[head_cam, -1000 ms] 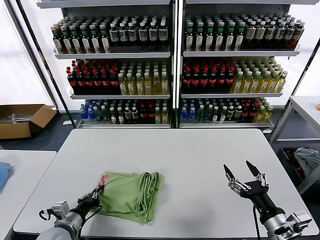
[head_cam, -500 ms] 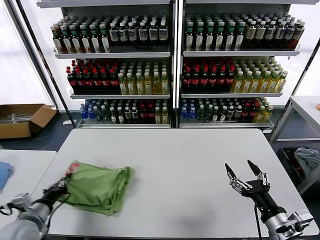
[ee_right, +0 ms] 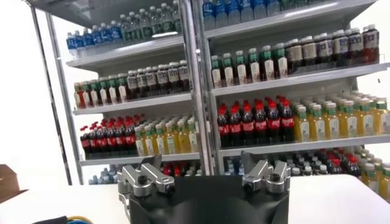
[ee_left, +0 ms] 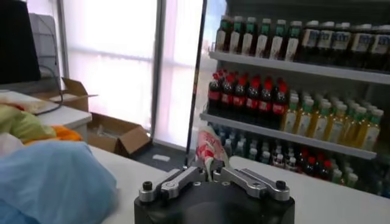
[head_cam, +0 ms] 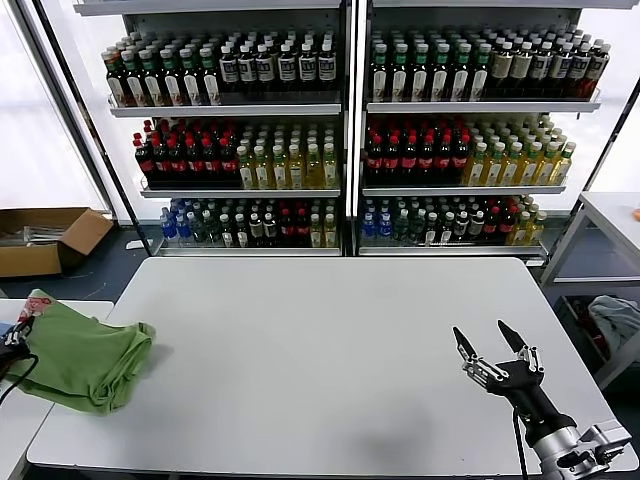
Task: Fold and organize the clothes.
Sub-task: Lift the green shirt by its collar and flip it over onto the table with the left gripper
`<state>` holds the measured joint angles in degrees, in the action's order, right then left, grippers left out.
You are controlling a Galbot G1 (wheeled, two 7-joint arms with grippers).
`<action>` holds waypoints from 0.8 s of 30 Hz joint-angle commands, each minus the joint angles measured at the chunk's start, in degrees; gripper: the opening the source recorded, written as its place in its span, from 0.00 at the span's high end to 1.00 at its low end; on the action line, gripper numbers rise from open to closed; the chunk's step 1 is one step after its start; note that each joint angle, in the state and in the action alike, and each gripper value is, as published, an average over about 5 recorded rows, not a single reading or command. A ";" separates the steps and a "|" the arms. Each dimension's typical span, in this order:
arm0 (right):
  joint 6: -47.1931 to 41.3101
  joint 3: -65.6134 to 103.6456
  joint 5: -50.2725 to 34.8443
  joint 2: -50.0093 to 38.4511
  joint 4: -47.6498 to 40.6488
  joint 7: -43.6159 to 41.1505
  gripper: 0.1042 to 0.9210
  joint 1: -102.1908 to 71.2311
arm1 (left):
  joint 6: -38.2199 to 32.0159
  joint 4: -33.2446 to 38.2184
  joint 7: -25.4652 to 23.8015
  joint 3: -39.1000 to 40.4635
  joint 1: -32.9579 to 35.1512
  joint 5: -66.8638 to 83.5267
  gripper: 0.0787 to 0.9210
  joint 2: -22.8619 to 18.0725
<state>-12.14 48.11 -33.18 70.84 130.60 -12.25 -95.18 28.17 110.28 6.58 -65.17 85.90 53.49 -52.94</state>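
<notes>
1. Carrying step: folded green T-shirt [head_cam: 80,358] hanging across the gap at the left edge of the desk [head_cam: 340,340].
2. Left pincer [ee_left: 210,172] pinching the shirt's printed corner.
3. Next, probably: lowering and letting go on the side desk [head_cam: 40,400].
4. Right pincer [head_cam: 493,349] spread, idle above the desk's right front.

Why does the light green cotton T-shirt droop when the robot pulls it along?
The light green cotton T-shirt is probably soft and floppy: it sags in rumpled folds. It likely weighs little, since the shut left gripper pinches just one edge. It may slide easily over the smooth white table.
</notes>
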 commanded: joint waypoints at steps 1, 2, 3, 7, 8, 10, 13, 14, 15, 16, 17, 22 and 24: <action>0.86 1.47 -0.47 0.27 0.02 -0.34 0.12 -2.12 | 2.40 11.56 3.84 2.72 1.24 -1.26 0.96 -3.40; 0.98 1.70 -0.50 0.33 0.04 -0.40 0.12 -2.47 | 2.53 13.44 4.63 4.55 1.63 -1.62 0.96 -4.57; 1.04 1.92 -0.55 0.38 0.05 -0.42 0.12 -2.70 | 2.59 15.03 5.40 6.12 1.91 -1.75 0.96 -5.42; 1.10 2.33 -0.58 0.49 0.11 -0.37 0.12 -3.08 | 3.46 22.70 11.10 15.68 1.55 -0.16 0.96 -7.20; 1.05 2.27 -0.55 0.54 0.19 -0.33 0.12 -3.08 | 3.82 24.54 12.76 18.94 1.06 0.33 0.96 -7.18; 0.89 1.95 -0.44 0.62 0.41 -0.22 0.12 -3.00 | 4.46 27.19 15.66 25.87 -0.08 0.92 0.96 -6.58; 0.63 1.29 -0.02 0.68 0.73 -0.02 0.12 -2.78 | 4.86 28.81 19.64 37.05 -2.65 2.97 0.96 -5.34; 0.53 1.10 0.15 0.68 0.87 0.04 0.12 -2.74 | 4.89 28.54 21.09 40.83 -3.99 4.15 0.96 -5.07; 0.43 1.01 0.27 0.68 1.01 0.10 0.12 -2.75 | 4.90 27.80 22.33 44.23 -5.56 5.24 0.96 -4.98; 0.35 0.98 0.38 0.69 1.17 0.14 0.12 -2.80 | 4.90 26.47 23.48 47.78 -7.18 5.95 0.96 -5.09; 0.27 1.05 0.40 0.70 1.31 0.18 0.12 -2.92 | 4.89 24.52 24.35 50.95 -8.98 6.17 0.96 -5.52; 0.20 2.18 0.46 0.87 1.91 0.18 0.12 -3.94 | 4.85 10.80 24.61 60.89 -16.06 4.72 0.96 -10.20; 0.19 2.65 0.45 1.03 2.10 0.17 0.12 -4.37 | 4.81 5.35 24.38 62.68 -18.51 4.50 0.96 -13.21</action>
<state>-11.86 49.84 -32.94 71.73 132.14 -12.10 -98.43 32.30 128.53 24.64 -27.28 78.86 56.77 -59.35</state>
